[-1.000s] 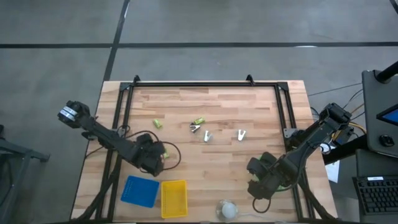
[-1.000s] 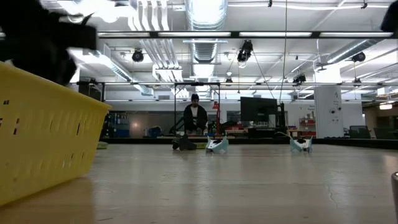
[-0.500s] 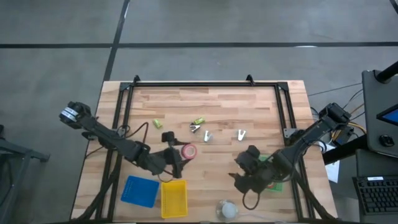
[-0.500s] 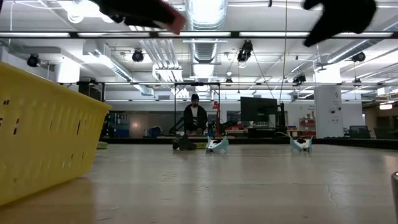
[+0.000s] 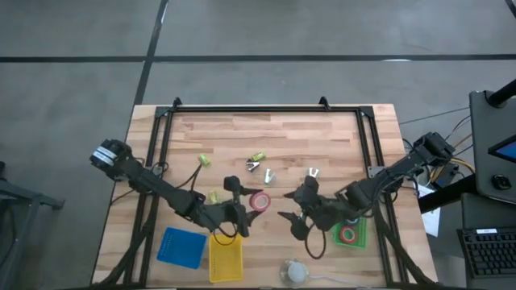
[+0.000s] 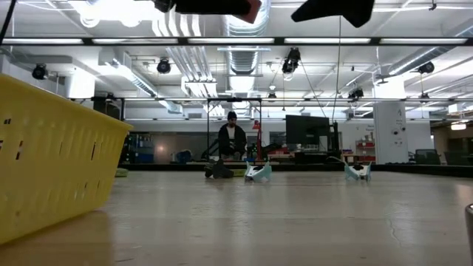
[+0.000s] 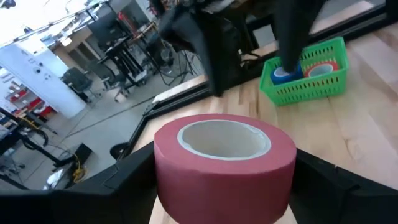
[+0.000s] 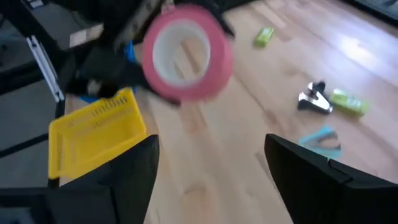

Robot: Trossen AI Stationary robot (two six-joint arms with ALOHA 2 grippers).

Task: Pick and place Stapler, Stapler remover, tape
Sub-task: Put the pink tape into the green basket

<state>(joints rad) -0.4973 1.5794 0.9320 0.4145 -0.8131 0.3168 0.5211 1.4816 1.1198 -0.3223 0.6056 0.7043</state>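
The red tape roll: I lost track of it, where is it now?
In the high view, the red tape roll sits mid-table in the left gripper, above the yellow basket, facing the open right gripper.

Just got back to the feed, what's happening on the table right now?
The left claw is holding a red tape roll in the air over the middle of the table. The right claw is open, facing it close by. A green basket on the right already holds a red roll and a blue one. Staple removers and small green staplers lie toward the far side.
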